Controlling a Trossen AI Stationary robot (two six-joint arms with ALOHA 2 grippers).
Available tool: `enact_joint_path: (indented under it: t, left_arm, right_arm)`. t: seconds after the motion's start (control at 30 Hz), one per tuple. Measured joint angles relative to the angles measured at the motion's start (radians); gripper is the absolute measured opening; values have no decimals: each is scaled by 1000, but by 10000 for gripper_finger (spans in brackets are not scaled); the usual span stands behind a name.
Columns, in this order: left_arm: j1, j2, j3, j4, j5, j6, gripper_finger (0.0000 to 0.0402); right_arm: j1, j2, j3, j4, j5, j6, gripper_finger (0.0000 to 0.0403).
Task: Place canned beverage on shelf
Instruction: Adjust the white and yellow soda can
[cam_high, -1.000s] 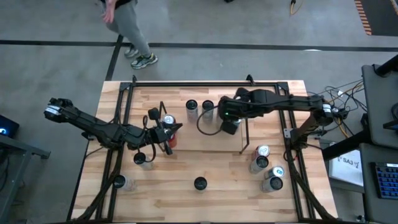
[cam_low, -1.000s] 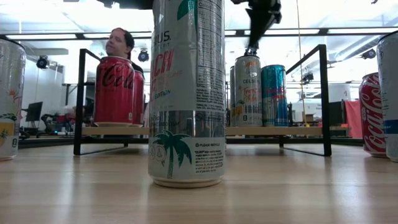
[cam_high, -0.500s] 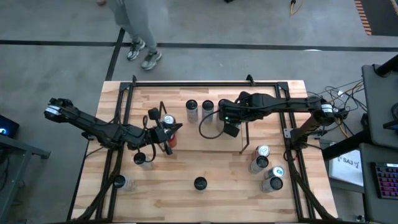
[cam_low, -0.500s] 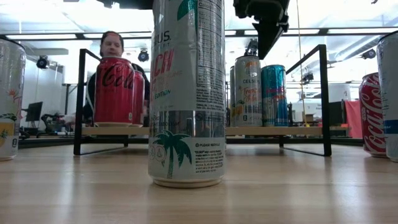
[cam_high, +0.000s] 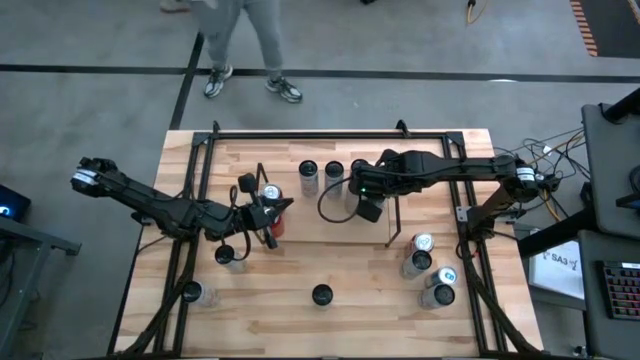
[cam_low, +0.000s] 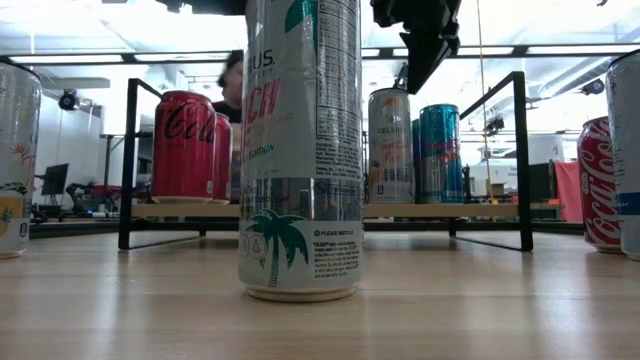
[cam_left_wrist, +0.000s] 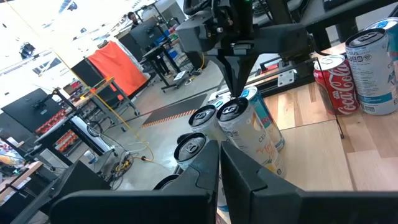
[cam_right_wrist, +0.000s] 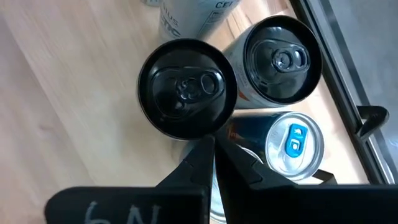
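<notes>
On the shelf at frame centre, the clenched, empty right gripper hovers over clustered cans; a tall can blocks the foreground (left gripper shut, centre-left).

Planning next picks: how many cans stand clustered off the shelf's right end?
4: the can nearest the shelf (shelf), a second can beside it, a blue-topped can, and a fourth can farthest out. None seems hidden.
</notes>
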Motion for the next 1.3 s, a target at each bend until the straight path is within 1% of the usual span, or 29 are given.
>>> enact_joint_path:
  t: [0.13,0.23,0.37,0.43,0.5,0.8,0.97,1.3]
  left_arm:
    - [0,0,0,0,0,0,0]
    - [0,0,0,0,0,0,0]
    - [0,0,0,0,0,0,0]
    - [0,0,0,0,0,0,0]
    - [0,0,0,0,0,1,0]
    - [0,0,0,-8,0,3,0]
    - [0,0,0,-16,0,3,0]
    - [0,0,0,-16,0,3,0]
  right_arm:
    - [0,-13,-1,-1,17,0,9]
    - [0,-29,-1,32,29,-2,9]
    - [3,-34,-3,144,30,-44,9]
    - [7,-30,-8,211,18,-94,9]
    - [9,-22,-10,241,11,-117,9]
    - [11,34,-12,191,13,-120,9]
    - [11,35,-10,143,18,-88,9]
    - [11,32,9,129,9,-95,9]
